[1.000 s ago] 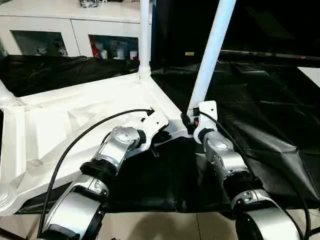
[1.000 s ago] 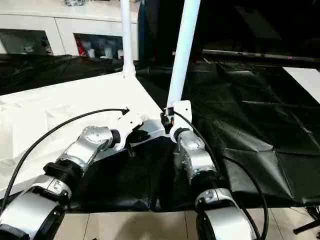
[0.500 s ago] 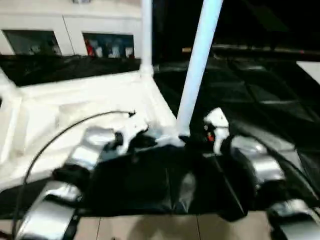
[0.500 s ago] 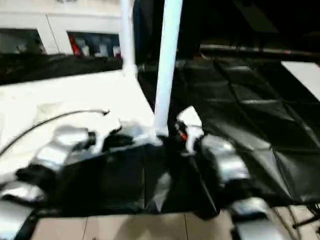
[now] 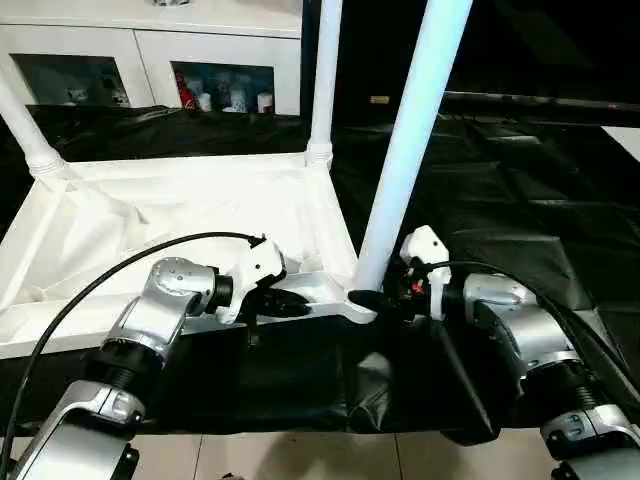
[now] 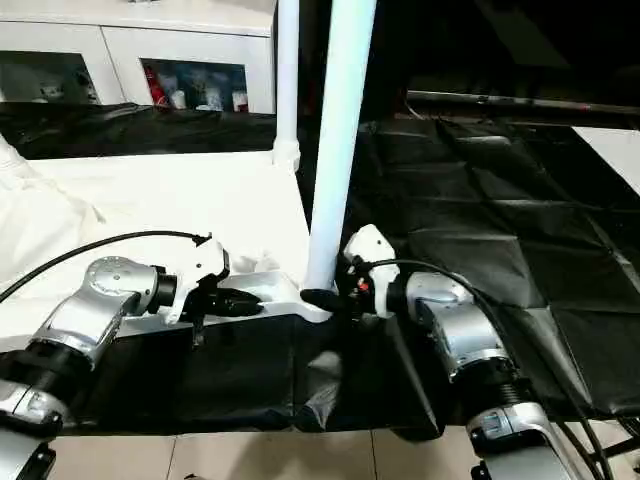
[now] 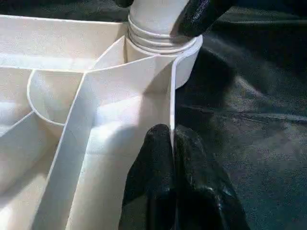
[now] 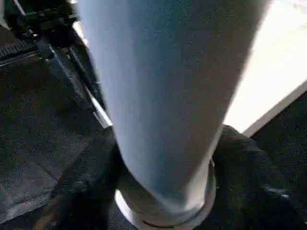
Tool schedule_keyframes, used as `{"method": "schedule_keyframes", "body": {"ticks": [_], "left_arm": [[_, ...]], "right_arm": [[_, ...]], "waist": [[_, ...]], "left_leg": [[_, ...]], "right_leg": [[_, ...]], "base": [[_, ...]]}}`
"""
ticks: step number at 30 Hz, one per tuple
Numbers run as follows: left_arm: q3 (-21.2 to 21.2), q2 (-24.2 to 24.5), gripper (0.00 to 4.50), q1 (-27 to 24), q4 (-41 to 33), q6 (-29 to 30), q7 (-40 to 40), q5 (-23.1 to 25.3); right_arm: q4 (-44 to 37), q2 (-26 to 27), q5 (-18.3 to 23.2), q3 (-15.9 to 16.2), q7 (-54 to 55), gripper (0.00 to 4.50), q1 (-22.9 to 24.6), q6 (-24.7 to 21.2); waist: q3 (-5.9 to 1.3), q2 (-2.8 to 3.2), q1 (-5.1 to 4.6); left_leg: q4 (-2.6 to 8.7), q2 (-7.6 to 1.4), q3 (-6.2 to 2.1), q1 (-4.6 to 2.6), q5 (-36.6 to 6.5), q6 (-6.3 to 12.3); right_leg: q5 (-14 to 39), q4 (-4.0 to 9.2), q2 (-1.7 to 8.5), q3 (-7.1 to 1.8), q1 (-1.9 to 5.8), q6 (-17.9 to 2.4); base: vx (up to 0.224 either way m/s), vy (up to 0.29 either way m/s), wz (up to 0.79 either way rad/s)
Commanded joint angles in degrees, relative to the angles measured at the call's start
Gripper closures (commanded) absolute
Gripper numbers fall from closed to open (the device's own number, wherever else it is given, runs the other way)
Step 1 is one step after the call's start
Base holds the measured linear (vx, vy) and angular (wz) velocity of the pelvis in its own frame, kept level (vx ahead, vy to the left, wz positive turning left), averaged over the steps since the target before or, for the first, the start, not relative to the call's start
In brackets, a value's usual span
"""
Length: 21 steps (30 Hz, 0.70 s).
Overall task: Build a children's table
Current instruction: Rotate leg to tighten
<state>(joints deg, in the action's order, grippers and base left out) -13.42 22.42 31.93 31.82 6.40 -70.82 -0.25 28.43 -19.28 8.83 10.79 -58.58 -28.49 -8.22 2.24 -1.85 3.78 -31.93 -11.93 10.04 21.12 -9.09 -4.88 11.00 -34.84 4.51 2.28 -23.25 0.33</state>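
Upturned white children's table [image 5: 150,215] on black cloth [image 5: 520,200] over the large table.

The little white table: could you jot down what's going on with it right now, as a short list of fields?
table top: upside down on black cloth, ribbed underside up
legs standing: three in view
near leg: in corner socket
left gripper: shut on the top's edge rib
right gripper: fingers either side of near leg's base
background: white cabinet
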Motion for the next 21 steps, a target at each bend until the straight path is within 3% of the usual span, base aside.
{"method": "schedule_keyframes", "body": {"ticks": [1, 6, 16, 18, 21], "left_arm": [[-0.97, -0.82, 4.50, -1.44, -0.37, 0.79, -1.59, -1.77], [-0.96, -0.77, 4.50, -1.49, -0.44, 0.87, -1.43, -1.72], [-1.06, -0.53, 4.50, -1.85, -1.37, 1.97, -1.66, -1.78], [-0.98, -0.64, 4.50, -1.86, -1.22, 1.90, -1.47, -1.79], [-0.23, -2.40, 4.50, -0.40, 2.18, 0.86, 4.93, 0.39]], "right_arm": [[-0.95, -0.51, -0.16, 0.20, -0.39, 1.95, 0.27, -0.19], [-0.56, -0.31, -0.27, 0.13, -0.63, 2.30, 0.47, -0.02], [-0.85, 0.11, -0.10, 0.27, -0.54, 2.47, 1.44, -0.39], [-0.56, 0.50, 0.06, -0.08, 0.13, 2.47, 1.75, -0.48], [1.87, 2.53, -0.57, -1.22, 5.15, 2.48, 2.35, -0.71]], "waist": [[-3.10, -0.48, 0.21], [-3.09, -0.40, 0.11], [-3.22, -0.40, 0.14], [-3.19, -0.39, 0.14], [-2.96, -0.40, 0.01]], "left_leg": [[2.99, -0.99, 0.37, -0.45, -12.03, 2.53], [2.93, -0.94, 0.39, -0.47, -12.05, 2.50], [2.73, -0.87, 0.40, -0.47, -10.99, 2.88], [2.74, -0.87, 0.41, -0.51, -11.38, 2.83], [2.94, -0.85, 0.34, -0.60, -13.53, 1.95]], "right_leg": [[8.34, 3.87, 2.62, -1.80, 2.79, -12.22], [8.09, 3.88, 2.60, -1.78, 2.84, -12.54], [5.73, 3.59, 2.53, -1.78, 3.01, -13.17], [6.35, 3.66, 2.53, -1.77, 2.96, -13.13], [9.97, 4.06, 2.57, -1.76, 2.75, -12.44]], "base": [[0.000, 0.000, 0.00], [0.000, 0.000, 0.00], [0.000, 0.000, 0.00], [0.000, 0.000, 0.00], [0.000, 0.000, 0.00]]}}
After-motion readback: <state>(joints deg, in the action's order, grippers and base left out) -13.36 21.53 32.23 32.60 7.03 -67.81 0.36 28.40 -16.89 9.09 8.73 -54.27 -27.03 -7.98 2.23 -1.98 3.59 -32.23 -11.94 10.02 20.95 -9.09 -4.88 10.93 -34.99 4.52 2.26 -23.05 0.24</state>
